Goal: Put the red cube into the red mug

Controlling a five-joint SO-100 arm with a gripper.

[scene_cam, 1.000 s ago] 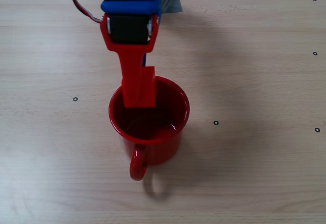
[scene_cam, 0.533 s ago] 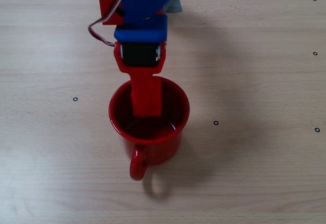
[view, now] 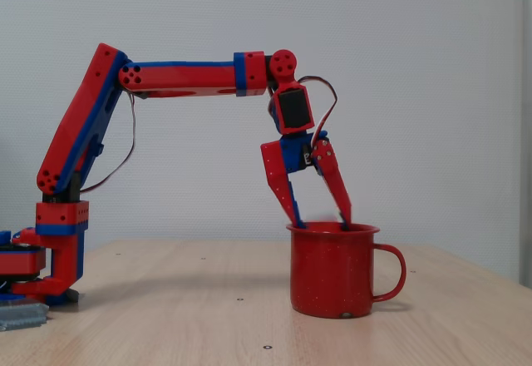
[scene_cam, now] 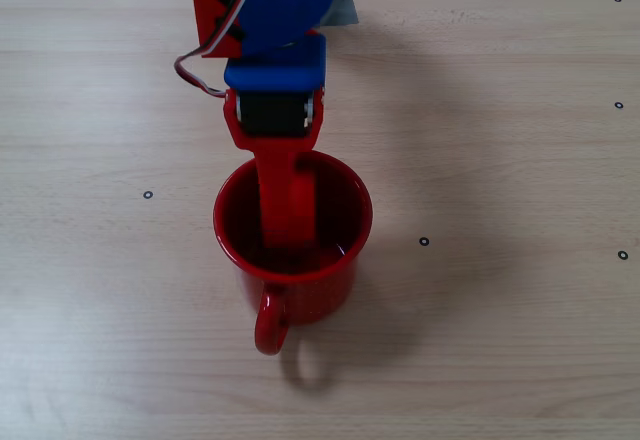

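Pale wooden table (scene_cam: 500, 340) carries the big shiny red mug (view: 332, 274), right below the red two-finger tool (view: 320, 220). Its fingers are spread apart and dip inside the rim. The small red cube can be seen between the tips, at the mug's mouth.

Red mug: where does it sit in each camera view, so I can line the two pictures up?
Fixed view from above: the glossy red enamel mug sits at centre, handle toward the bottom edge.
Fixed view from the side: the mug stands right of centre on the wooden table, handle pointing right.
Shared landmark: the red and blue end effector dips into the mug's mouth in both fixed views, fingers spread apart.
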